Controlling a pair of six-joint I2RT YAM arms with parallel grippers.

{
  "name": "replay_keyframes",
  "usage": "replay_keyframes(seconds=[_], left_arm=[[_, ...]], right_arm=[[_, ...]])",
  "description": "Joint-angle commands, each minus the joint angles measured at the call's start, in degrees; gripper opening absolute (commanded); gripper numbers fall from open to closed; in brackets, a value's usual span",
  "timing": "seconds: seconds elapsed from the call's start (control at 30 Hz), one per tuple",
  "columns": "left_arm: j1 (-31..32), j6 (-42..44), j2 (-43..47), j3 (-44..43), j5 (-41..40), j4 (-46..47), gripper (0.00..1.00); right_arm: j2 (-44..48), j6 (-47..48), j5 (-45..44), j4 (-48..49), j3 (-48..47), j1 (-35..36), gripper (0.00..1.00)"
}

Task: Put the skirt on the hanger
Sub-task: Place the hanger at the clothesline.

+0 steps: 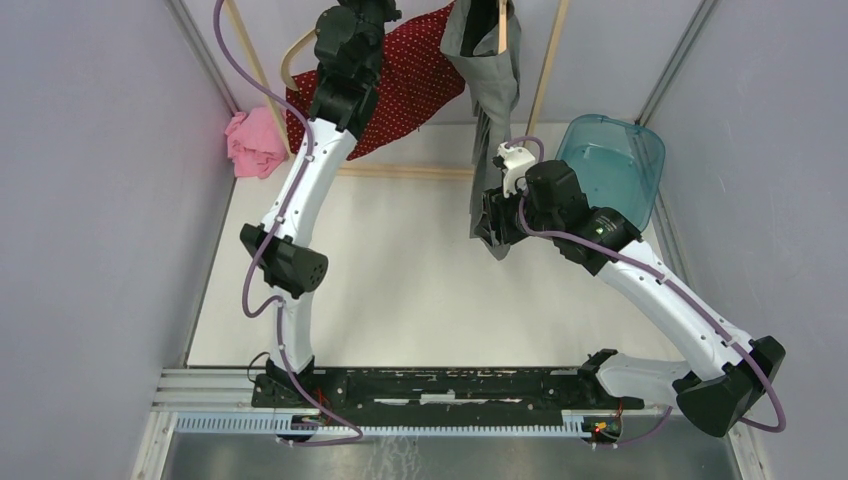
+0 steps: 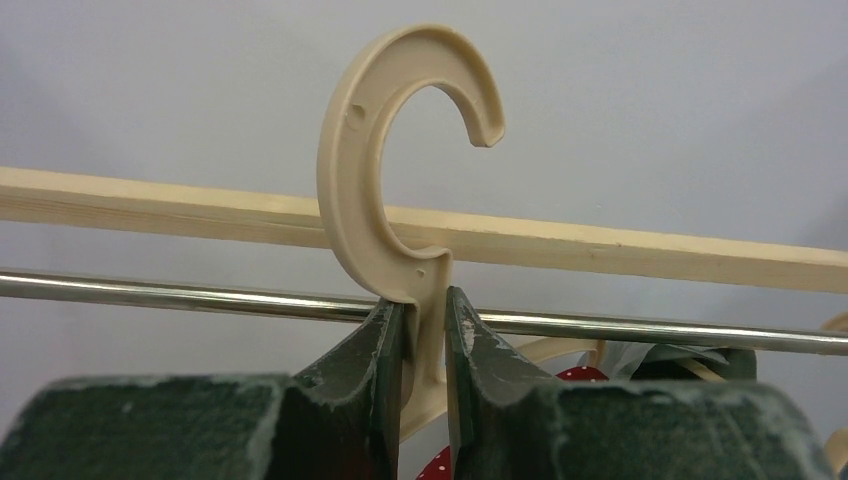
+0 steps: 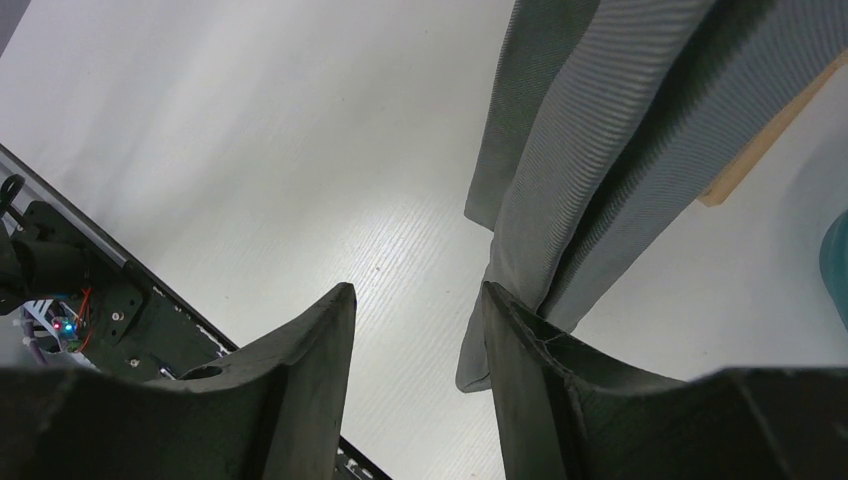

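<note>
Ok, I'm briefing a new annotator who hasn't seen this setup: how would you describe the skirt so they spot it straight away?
Find the wooden rack at the far end of the table. The skirt is up there, between a crumpled pink cloth by the left post and a hanging grey garment. It alone is red with small white dots.

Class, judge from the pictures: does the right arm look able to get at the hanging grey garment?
Likely yes: the right gripper is open beside the grey garment, nothing between them.
</note>
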State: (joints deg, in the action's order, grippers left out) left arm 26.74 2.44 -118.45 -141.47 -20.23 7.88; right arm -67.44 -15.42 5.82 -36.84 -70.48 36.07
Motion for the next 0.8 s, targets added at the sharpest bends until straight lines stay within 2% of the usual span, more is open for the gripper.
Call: replay_keyframes(seconds=[0.0, 0.53, 0.7, 0.77], left_arm=[[-1.0, 0.58, 2.0, -3.17, 2.8, -5.06, 0.05], [-3.85, -2.83, 2.31, -4.34, 6.77, -15.95, 0.07], [-4.37, -3.46, 2.71, -3.05, 7.36, -15.73, 0.07], [-4.34, -3.56, 3.38, -0.57, 7.49, -13.85, 0.11]], right_arm=[[1.49, -0.91, 0.9, 3.23, 0.29, -0.2, 0.55], [1.17, -1.37, 2.11, 4.49, 1.14, -0.21, 0.55], [0.99, -1.45, 2.34, 4.75, 1.34, -0.18, 0.55], [0.85, -1.45, 2.31, 4.95, 1.46, -0.21, 0.55]])
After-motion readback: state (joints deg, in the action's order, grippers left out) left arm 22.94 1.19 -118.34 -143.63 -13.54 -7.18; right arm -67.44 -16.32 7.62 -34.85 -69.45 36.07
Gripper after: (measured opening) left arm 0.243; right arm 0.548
